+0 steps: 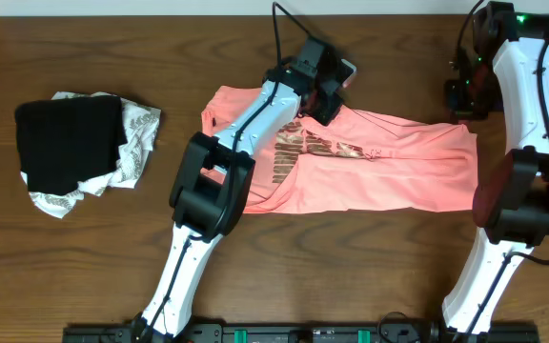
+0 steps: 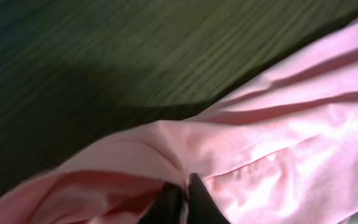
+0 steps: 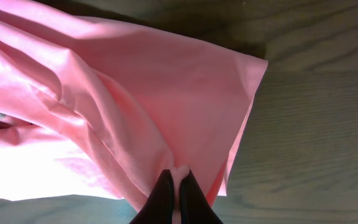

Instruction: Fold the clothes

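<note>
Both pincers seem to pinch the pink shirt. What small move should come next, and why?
Probably lift both together a little. The left pincer and right pincer are each shut on the far edge of the T-shirt while the rest lies on the table; raising that edge would free it to fold over.

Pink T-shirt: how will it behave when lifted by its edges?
Likely floppy: the T-shirt creases and bunches where the left gripper pinches it. Probably light: thin cloth drapes in soft folds at the right gripper.
</note>
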Available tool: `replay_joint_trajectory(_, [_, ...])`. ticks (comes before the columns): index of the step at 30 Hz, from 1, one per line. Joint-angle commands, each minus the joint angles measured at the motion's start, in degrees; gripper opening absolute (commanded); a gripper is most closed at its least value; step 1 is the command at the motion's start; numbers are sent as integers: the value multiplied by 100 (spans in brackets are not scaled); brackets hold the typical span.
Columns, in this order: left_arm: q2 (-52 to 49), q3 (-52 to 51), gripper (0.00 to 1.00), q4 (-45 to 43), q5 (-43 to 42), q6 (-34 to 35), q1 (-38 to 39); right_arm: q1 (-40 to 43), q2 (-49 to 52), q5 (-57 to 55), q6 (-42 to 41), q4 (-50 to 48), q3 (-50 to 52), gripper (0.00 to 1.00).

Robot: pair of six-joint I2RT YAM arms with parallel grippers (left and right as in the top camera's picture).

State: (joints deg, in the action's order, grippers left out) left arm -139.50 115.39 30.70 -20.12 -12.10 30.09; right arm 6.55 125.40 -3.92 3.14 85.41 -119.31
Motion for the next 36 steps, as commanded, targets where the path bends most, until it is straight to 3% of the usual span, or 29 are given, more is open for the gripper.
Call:
replay_joint_trajectory(1, [26, -9, 6, 2, -109, -31, -48, -39, -155, -61, -92, -22, -52, 1])
replay_joint_trajectory(15, [726, 116, 6, 356, -107, 33, -271, -9, -155, -63, -92, -153, -52, 1])
replay_joint_trajectory(36, [1266, 116, 6, 3062, -136, 35, -114, -9, -155, -59, 289, -87, -52, 1])
